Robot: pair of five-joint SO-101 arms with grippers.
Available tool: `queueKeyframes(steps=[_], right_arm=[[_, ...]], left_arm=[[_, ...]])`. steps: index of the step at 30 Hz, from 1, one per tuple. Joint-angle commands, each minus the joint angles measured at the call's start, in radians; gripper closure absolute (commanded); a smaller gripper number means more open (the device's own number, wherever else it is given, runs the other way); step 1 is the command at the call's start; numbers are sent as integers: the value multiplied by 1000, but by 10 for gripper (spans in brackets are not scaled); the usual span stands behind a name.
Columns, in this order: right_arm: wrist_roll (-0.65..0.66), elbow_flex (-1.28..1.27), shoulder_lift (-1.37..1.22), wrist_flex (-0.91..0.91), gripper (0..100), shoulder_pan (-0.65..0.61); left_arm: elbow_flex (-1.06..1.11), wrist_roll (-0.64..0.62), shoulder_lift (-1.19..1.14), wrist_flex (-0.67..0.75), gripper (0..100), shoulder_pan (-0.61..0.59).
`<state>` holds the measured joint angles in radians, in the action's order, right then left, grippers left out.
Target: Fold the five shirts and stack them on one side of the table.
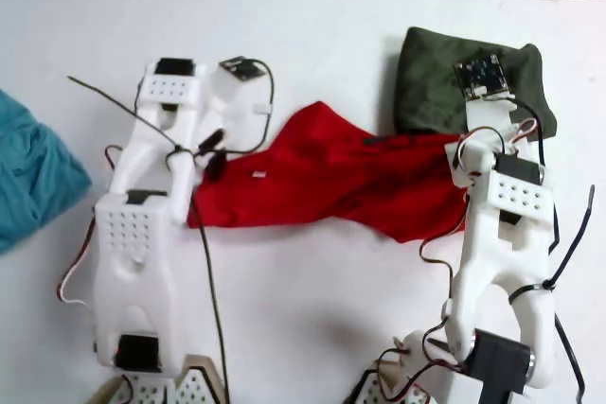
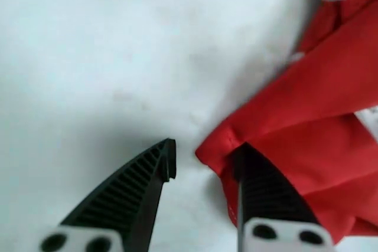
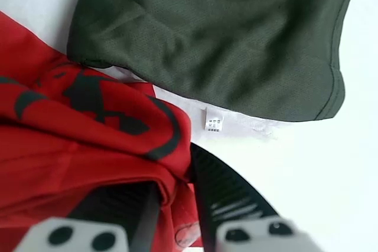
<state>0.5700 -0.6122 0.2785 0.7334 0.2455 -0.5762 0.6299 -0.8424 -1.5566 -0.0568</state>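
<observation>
— Where is this?
— White table (image 1: 312,309). Left gripper (image 2: 204,149) spread wide at a corner of the red shirt (image 1: 331,182); right gripper (image 3: 174,169) pinching its far end.
— Nearby?
— Folded dark green shirt (image 1: 436,82) just beside; teal shirt (image 1: 28,172) well apart.

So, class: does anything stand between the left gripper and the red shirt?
Nothing visible does. The left gripper, open, sits at a corner of the red shirt, with one finger over the cloth.
</observation>
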Motion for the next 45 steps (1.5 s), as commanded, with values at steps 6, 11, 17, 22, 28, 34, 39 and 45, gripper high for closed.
queueKeyframes(steps=[6,11,17,22,28,34,39,45], right_arm=[[-5,46,-2,-2,981,-5],[-5,48,-2,-2,981,-8],[-9,48,1,-2,981,-7],[-11,46,5,4,981,7],[-11,43,5,5,981,7],[-12,43,-1,-1,981,-10],[-12,43,-2,-2,981,-12],[-12,43,-2,-2,981,-12]], left_arm=[[-84,-11,-69,-104,832,54],[-88,-12,-66,-187,964,46],[-101,-40,-9,-222,974,46],[-28,-107,149,-229,974,57],[255,-132,408,-201,974,60],[461,-126,479,-138,942,43],[519,-126,486,-98,917,41],[447,-124,485,-104,915,43]])
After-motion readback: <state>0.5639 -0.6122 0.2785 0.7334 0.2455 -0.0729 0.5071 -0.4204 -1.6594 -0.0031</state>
